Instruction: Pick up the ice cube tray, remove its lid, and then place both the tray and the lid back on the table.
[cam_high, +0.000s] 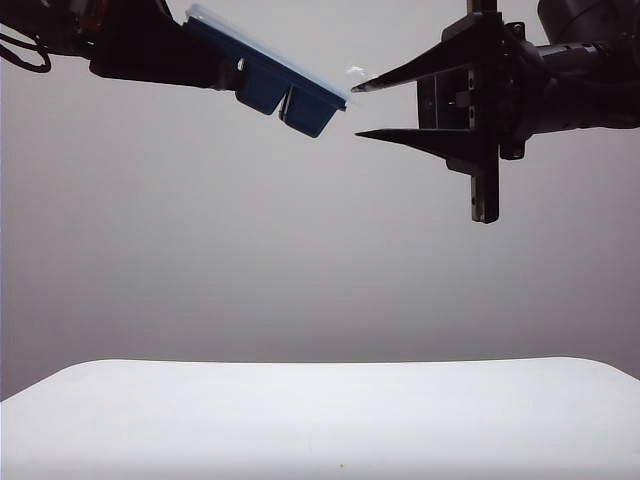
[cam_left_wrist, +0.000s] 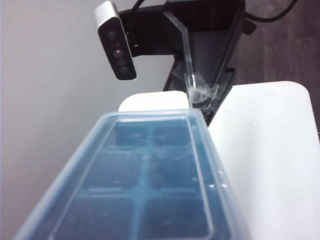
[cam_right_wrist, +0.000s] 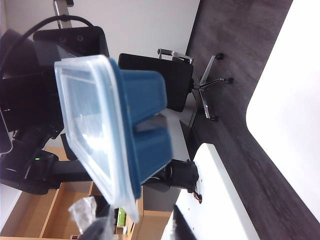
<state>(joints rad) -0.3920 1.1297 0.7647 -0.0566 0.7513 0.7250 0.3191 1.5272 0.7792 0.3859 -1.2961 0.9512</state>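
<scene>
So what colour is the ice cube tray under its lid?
Medium blue ice cube tray under a clear lid; right wrist view shows it best.

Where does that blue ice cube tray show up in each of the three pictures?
Exterior view: the ice cube tray hangs tilted at top left, held in the left hand, high above the table.
Left wrist view: it fills the lower middle, seen through the lid.
Right wrist view: left of centre, cup bottoms showing.
Shared landmark: the clear lid, still on the tray in all three.
</scene>
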